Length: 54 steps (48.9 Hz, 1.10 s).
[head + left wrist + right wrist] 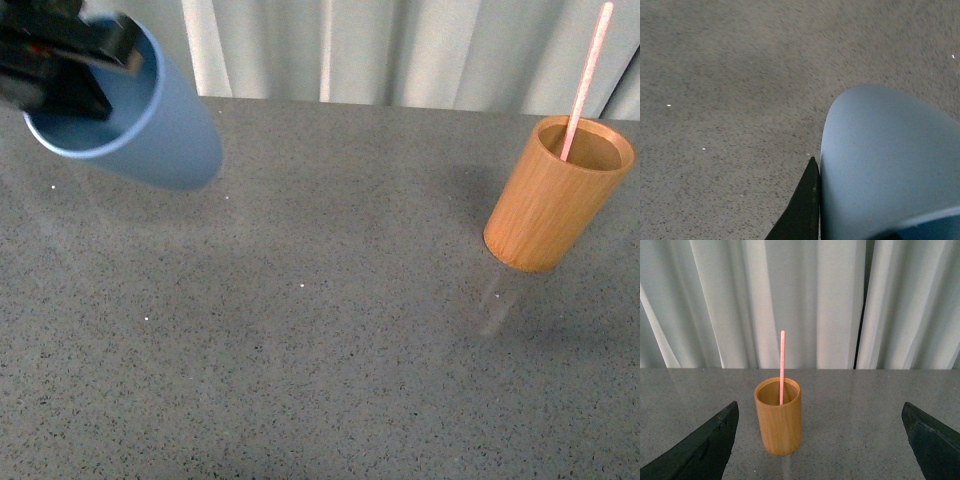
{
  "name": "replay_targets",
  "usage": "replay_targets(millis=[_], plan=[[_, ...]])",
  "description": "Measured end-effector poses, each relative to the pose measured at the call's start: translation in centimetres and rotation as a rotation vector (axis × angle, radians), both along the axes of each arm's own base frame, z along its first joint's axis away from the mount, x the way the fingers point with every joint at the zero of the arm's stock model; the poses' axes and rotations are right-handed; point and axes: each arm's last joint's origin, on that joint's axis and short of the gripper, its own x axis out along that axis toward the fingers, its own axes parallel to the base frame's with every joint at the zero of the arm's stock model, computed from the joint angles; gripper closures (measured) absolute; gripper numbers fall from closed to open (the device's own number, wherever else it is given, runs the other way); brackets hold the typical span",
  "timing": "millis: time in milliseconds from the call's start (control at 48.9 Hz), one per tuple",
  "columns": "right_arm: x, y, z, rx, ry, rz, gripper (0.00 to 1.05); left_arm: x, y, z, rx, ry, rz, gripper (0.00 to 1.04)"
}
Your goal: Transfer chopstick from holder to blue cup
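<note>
Left pincer holding the blue cup, chopstick in the holder.

I see the left gripper (70,58) clamped on the rim of the blue cup (160,130) at far left of the table (320,360). The cup is tilted with its mouth toward the front camera. In the left wrist view one black finger (802,210) lies against the cup's outer wall. The chopstick (585,80) stands leaning in the holder (555,205) at far right, well apart from the cup. The right gripper (820,409) is spread wide and empty. It faces the holder with no contact, and a pale curtain (740,300) hangs behind.
</note>
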Motion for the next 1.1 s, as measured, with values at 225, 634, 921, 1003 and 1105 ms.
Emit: replay_targets(millis=[225,634,921,1003,1105], plan=[[0.0,0.0,0.0,0.000,0.000,0.000,0.10,-0.9,-3.2,-2.2,0.070,0.061,-0.102,1.01],[0.0,0.0,0.0,0.000,0.000,0.000,0.10,-1.1,-6.8,-5.3,0.160,0.162,-0.196,1.01],[0.0,0.0,0.0,0.000,0.000,0.000,0.10,0.2,-9.3,-7.1,0.200,0.171,-0.234,1.01],[0.0,0.0,0.0,0.000,0.000,0.000,0.10,0.4,-9.4,-8.1,0.228,0.191,-0.233,1.01],[0.0,0.0,0.0,0.000,0.000,0.000,0.10,0.6,-9.4,-8.4,0.249,0.199,-0.240,1.01]])
